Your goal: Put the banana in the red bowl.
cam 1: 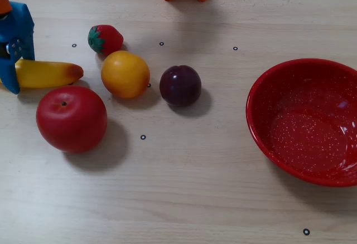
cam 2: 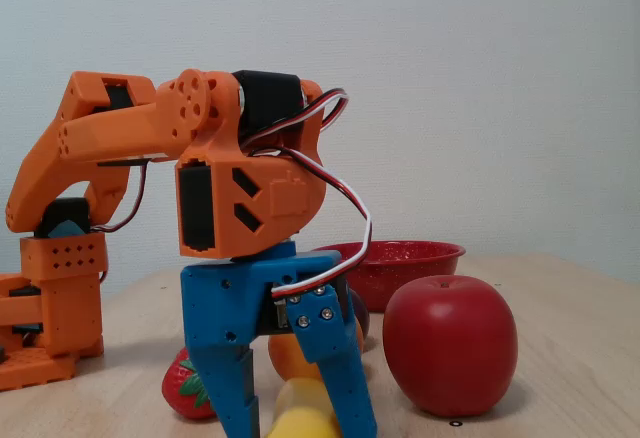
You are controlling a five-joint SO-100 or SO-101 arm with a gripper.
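The blue end effector [cam 2: 295, 420] straddles the banana [cam 1: 47, 73], its fingers [cam 2: 228, 378] clamped on it at the table's [cam 1: 184, 199] left edge. The red bowl [cam 1: 268, 138] sits at the right edge.

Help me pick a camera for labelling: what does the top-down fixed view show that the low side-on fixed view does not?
Only the top-down view shows the whole dark plum, the red bowl's speckled inside, the table dots and the banana's full length.

Only the side-on view shows the orange arm, its wires and the wall.

Both show the blue fingers straddling the banana, plus the apple, orange and strawberry.
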